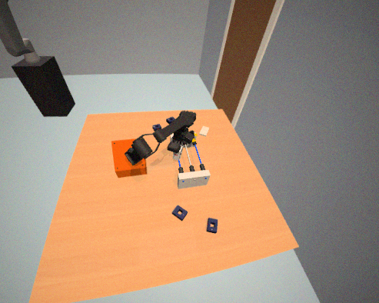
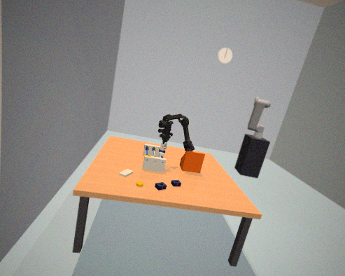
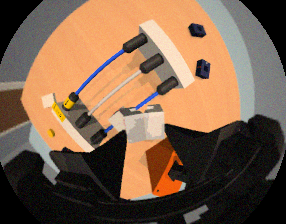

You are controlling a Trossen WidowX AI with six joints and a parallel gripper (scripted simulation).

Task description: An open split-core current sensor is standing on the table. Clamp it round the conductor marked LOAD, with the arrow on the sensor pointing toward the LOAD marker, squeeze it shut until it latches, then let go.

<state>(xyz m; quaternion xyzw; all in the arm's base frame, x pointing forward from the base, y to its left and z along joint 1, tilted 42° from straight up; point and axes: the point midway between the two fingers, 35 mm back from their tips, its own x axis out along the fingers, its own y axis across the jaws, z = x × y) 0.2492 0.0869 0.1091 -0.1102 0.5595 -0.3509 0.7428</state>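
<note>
My gripper [image 1: 176,151] [image 2: 164,142] [image 3: 145,130] is shut on the current sensor [image 2: 164,146] [image 3: 136,125], a light grey block with a seam down its middle. In the wrist view the sensor overlaps the nearest blue conductor [image 1: 179,164] [image 3: 146,101]; whether that conductor passes through it I cannot tell. A paler block [image 3: 116,120] shows on that conductor just beside the sensor. The grey middle conductor [image 1: 188,158] [image 3: 116,86] and the far blue conductor [image 1: 198,154] [image 3: 98,71] run alongside. The LOAD lettering and the arrow are not readable.
Two pale end panels [image 1: 193,181] [image 2: 154,164] [image 3: 166,52] carry the conductors in black glands. A yellow label [image 3: 58,112] is on one panel. An orange box [image 1: 126,154] [image 2: 193,162] [image 3: 166,182] stands near the arm's base. Several dark blue blocks, a white tile [image 1: 204,131] [image 2: 126,172] and a yellow disc [image 2: 139,183] lie around.
</note>
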